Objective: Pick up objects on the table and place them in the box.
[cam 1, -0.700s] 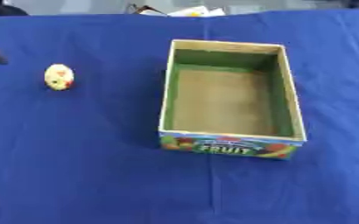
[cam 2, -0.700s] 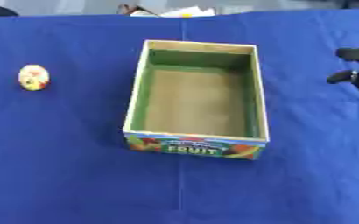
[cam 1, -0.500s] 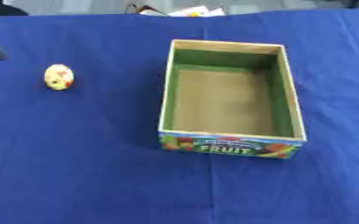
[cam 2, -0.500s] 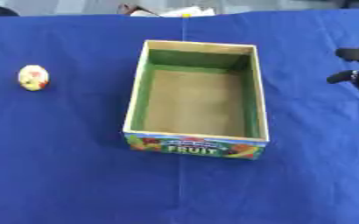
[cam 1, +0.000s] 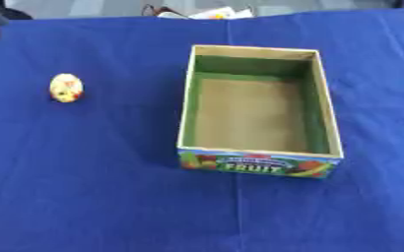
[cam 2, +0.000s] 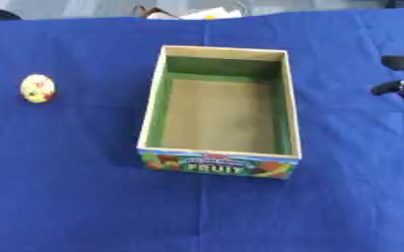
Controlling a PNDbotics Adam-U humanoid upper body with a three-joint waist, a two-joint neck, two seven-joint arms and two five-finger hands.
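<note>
Reading "FRUIT", the box [cam 1: 259, 166] sits beside a yellow egg-shaped object [cam 1: 66, 87].

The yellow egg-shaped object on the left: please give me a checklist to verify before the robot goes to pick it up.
1. Yellow egg-shaped object lies free on the blue cloth, nothing touching it: ok.
2. Box is open on top, with nothing visible inside: ok.
3. Path from object to box is unobstructed: ok.
4. Left robot hand ready near the object: cannot tell, it is only partly in view.
5. Right robot hand is at the right edge, apart from the box: ok.
6. Right robot hand open: cannot tell.
</note>
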